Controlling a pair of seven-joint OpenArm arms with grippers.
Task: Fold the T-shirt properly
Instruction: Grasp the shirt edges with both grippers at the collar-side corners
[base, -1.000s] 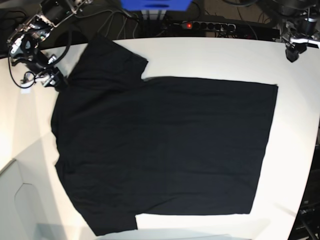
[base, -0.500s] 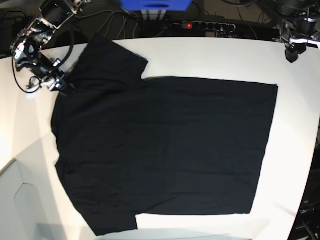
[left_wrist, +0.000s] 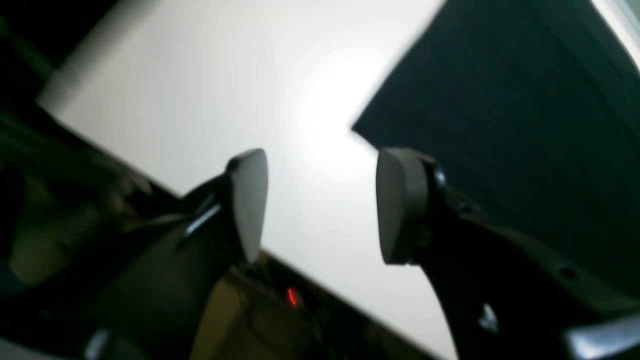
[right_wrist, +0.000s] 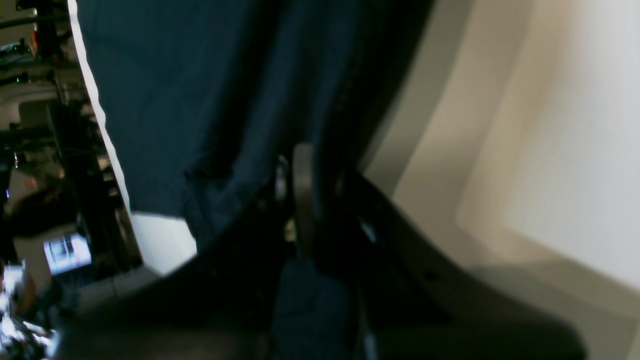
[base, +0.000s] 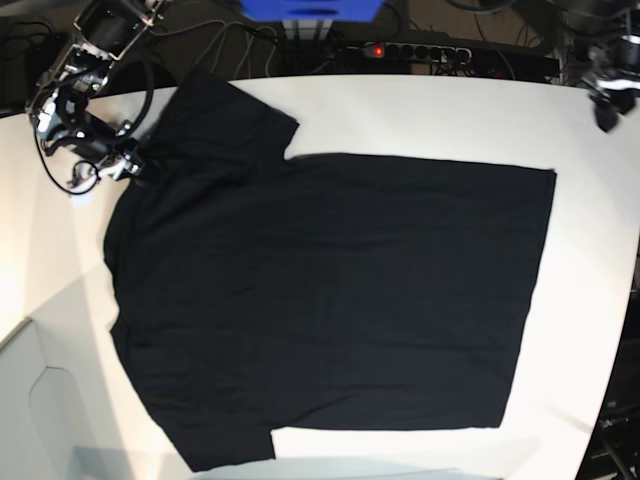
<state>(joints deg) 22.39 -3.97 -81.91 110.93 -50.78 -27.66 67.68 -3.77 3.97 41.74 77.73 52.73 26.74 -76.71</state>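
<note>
The black T-shirt (base: 330, 290) lies spread flat on the white table (base: 590, 300), plain side up, with its sleeves toward the left of the base view. My right gripper (base: 135, 160) is at the far-left shoulder edge. In the right wrist view its fingers (right_wrist: 302, 195) are shut on a fold of the dark T-shirt (right_wrist: 200, 100) cloth. My left gripper (base: 604, 118) hangs over the table's far right corner, apart from the shirt. In the left wrist view the left gripper (left_wrist: 325, 205) is open with nothing between its pads, and a hem corner of the T-shirt (left_wrist: 500, 100) lies beyond it.
A power strip (base: 415, 50) with a red light and loose cables run along the back edge. A blue box (base: 310, 8) stands behind the table. A grey panel (base: 45, 410) sits at the front left corner.
My right gripper has slid right onto the shirt's shoulder edge and closed on the cloth. The left gripper has shifted slightly toward the far right corner.
</note>
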